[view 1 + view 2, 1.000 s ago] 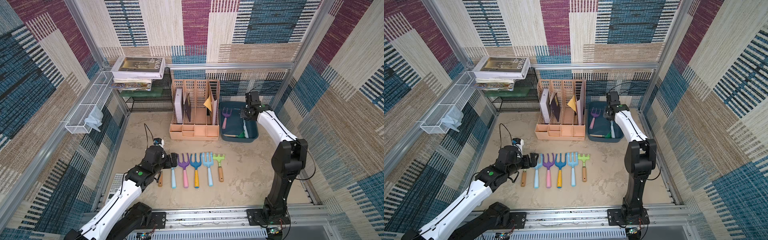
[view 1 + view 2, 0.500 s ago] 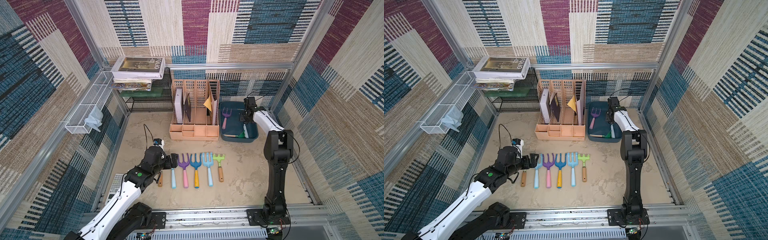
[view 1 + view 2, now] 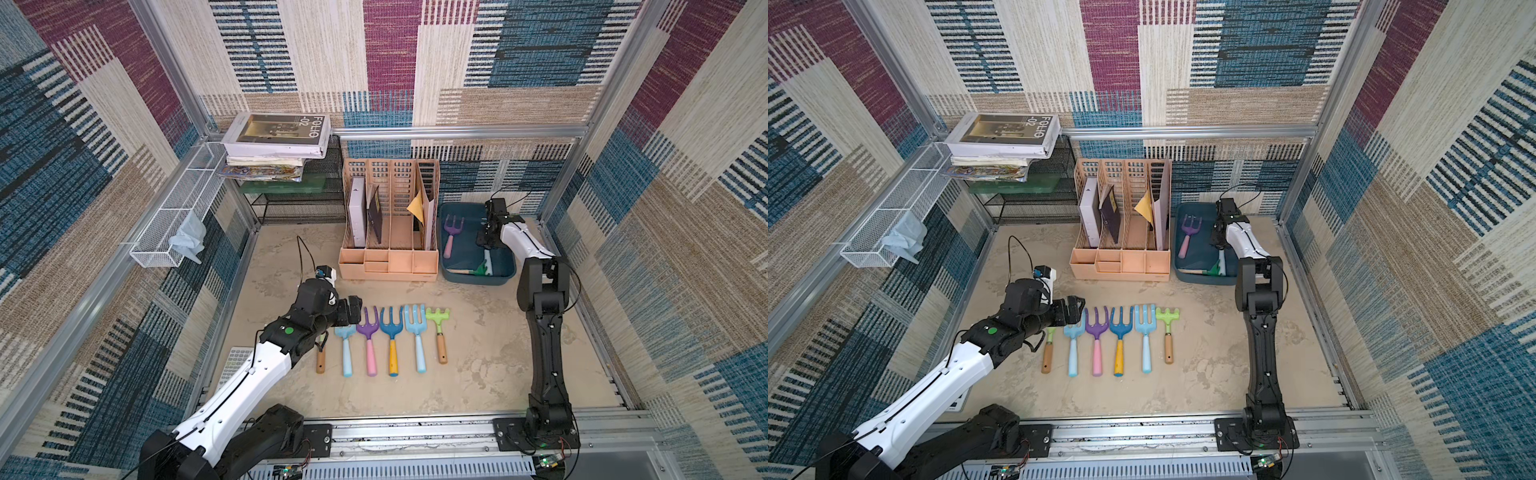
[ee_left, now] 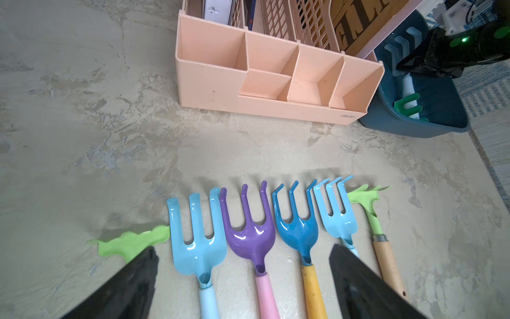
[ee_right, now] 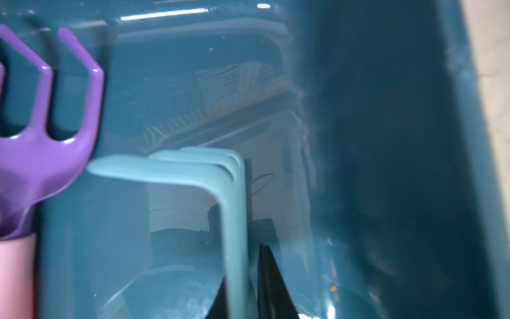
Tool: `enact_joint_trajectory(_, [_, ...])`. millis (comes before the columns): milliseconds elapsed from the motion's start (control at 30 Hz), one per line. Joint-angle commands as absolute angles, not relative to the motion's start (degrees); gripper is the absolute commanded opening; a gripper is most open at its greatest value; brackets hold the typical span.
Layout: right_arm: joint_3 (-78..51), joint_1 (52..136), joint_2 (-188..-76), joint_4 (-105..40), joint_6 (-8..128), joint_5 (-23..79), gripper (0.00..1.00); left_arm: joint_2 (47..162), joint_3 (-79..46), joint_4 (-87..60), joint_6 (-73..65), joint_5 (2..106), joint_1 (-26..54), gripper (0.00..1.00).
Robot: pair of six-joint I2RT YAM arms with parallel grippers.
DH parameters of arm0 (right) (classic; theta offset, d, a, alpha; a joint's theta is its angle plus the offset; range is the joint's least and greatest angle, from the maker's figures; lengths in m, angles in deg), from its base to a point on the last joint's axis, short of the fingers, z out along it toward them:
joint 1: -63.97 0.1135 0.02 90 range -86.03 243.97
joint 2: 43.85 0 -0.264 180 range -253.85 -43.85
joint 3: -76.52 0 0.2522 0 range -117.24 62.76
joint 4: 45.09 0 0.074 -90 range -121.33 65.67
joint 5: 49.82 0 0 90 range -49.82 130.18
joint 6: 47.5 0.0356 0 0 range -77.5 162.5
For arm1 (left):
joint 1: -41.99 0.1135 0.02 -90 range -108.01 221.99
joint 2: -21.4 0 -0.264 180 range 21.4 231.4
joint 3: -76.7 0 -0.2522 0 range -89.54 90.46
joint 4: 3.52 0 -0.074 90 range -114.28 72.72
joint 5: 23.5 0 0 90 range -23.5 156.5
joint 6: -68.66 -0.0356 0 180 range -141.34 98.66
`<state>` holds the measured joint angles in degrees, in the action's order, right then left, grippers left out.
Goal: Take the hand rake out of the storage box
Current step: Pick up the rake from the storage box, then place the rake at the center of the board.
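The storage box (image 3: 473, 279) (image 3: 1204, 277), a dark teal tub, stands at the back right beside the peach organizer. My right gripper (image 3: 484, 245) (image 3: 1217, 245) (image 5: 240, 276) reaches down into it and is shut on the neck of a pale teal hand rake (image 5: 234, 207) (image 4: 407, 85). Its bent tines point away from the fingers. A purple rake with a pink handle (image 3: 451, 232) (image 5: 33, 154) and a green rake (image 3: 480, 270) (image 4: 407, 106) also lie in the box. My left gripper (image 3: 353, 311) (image 4: 242, 248) hangs open, holding nothing, over a row of rakes on the floor.
Several rakes (image 3: 390, 332) lie side by side at mid-floor under the left gripper. The peach slotted organizer (image 3: 388, 257) stands just left of the box. A white wire basket (image 3: 174, 224) hangs on the left wall, with books (image 3: 276, 137) stacked at the back.
The right arm has folded in closer to the box and its gripper has sunk lower inside it, onto the pale teal rake. The left arm has shifted slightly forward and to the right.
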<state>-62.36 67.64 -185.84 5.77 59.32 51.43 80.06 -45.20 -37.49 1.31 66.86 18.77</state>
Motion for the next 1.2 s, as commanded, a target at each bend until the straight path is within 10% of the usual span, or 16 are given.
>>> enact_joint_trajectory(0, [-62.3, 67.58, -183.23, 6.32, 59.41, 50.87, 0.01, 80.44, -43.93, -35.49, -1.0, 66.5, 18.98, 0.99])
enact_joint_trajectory(367, [-61.55, 67.12, -168.54, 7.9, 54.87, 44.48, 0.0, 78.15, -44.17, -35.26, -3.42, 68.78, 19.46, 0.99])
enact_joint_trajectory(533, [-31.4, 68.99, -149.84, -2.44, 62.98, 27.27, 0.0, 76.59, -45.38, -34.51, -3.81, 68.7, 19.57, 0.99])
enact_joint_trajectory(800, [4.62, 80.71, -117.85, -8.87, 68.79, 34.75, 0.0, 75.63, -46.3, -33.97, -3.28, 67.95, 19.69, 0.99])
enact_joint_trajectory(1167, [24.97, 86.59, -115.62, -19.44, 71.87, 30.3, 0.0, 75.58, -46.57, -33.89, -3.07, 67.02, 19.67, 0.99])
